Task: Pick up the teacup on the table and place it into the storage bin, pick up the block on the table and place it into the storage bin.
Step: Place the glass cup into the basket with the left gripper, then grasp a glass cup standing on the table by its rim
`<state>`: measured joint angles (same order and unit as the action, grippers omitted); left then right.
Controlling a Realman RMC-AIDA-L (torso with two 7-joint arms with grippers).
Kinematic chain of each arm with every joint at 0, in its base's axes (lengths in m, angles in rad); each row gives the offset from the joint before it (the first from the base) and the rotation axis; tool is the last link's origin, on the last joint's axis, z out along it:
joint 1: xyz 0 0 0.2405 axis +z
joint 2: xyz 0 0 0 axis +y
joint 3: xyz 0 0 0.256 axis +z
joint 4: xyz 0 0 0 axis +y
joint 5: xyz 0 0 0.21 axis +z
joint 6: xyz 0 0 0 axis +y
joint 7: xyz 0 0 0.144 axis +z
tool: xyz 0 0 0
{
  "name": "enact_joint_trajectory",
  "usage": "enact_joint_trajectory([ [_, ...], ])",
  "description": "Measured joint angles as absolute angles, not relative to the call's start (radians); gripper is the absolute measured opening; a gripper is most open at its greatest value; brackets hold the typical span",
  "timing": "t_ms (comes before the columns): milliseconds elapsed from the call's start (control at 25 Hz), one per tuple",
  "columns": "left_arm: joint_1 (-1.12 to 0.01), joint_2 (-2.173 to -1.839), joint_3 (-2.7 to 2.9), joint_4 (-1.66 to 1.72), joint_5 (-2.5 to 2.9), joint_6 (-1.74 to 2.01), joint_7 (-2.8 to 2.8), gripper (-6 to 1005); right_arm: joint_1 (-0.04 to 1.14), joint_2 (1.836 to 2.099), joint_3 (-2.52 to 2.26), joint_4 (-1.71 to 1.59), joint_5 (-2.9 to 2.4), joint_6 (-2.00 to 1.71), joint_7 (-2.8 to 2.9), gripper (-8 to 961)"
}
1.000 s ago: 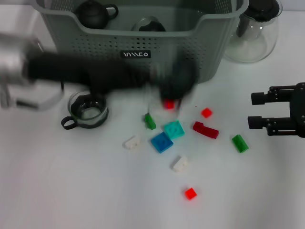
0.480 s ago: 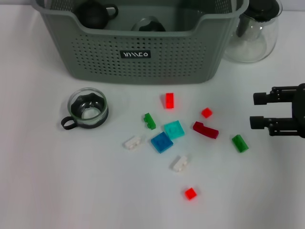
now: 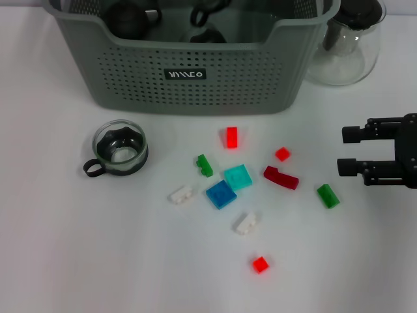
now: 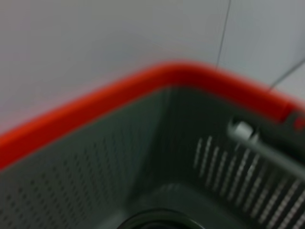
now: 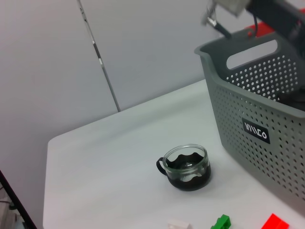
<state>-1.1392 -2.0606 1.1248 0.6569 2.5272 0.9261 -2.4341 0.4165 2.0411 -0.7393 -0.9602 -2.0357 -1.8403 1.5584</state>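
White tabletop fills the head view, with pale wall panels seen behind it in the right wrist view. One large grey-green perforated plastic storage bin [image 3: 130, 78] is stood along the upper edge of the frame, its dipped front rim turned toward the work, presumably to ease loading. At least two dark rounded vessels are noted inside it, partly hidden. One clear glass pitcher with a black lid [image 3: 345, 45] is set at upper right, just beside the bin. One clear glass teacup with a black base and handle [image 3: 119, 149] is found upright on the table at left of centre, near the bin front but apart from it, not yet stowed. Ten small plastic blocks are counted loose at centre and lower centre: three bright red [image 3: 231, 137], one dark red [image 3: 281, 177], two green [image 3: 204, 165], two white [image 3: 181, 194], one teal [image 3: 238, 177] and one blue [image 3: 221, 193]; the teal and blue appear to touch. The right gripper [image 3: 352, 151] is held at the right edge, fingers apart and empty, near a green block, judged to be waiting. The left gripper [image 5: 218, 21] is out of the head view; whether it is apart or closed cannot be told.
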Motion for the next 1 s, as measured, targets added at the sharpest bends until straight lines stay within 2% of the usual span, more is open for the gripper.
enact_joint_trajectory([
  [40, -1.163, -2.091, 1.132, 0.611, 2.626, 0.878, -2.461, 53, 0.415, 2.041, -0.739, -0.959, -2.036, -1.84, 1.558, 683],
  [280, -1.177, -2.139, 1.136, 0.57, 2.763, 0.798, -2.497, 59, 0.419, 2.035, -0.739, -0.925, -2.036, -1.834, 1.558, 683],
  [720, -1.182, -2.141, 1.122, 0.581, 2.786, 0.838, -2.551, 70, 0.422, 2.034, -0.738, -0.92, -2.035, -1.833, 1.559, 682],
  [800, -1.159, -2.142, 1.101, 0.636, 2.757, 0.871, -2.545, 247, 0.422, 2.034, -0.738, -0.92, -2.035, -1.833, 1.559, 682],
  [1000, -0.994, -2.157, 1.029, 1.007, 2.539, 1.068, -2.486, 439, 0.422, 2.033, -0.734, -0.92, -2.036, -1.838, 1.559, 683],
])
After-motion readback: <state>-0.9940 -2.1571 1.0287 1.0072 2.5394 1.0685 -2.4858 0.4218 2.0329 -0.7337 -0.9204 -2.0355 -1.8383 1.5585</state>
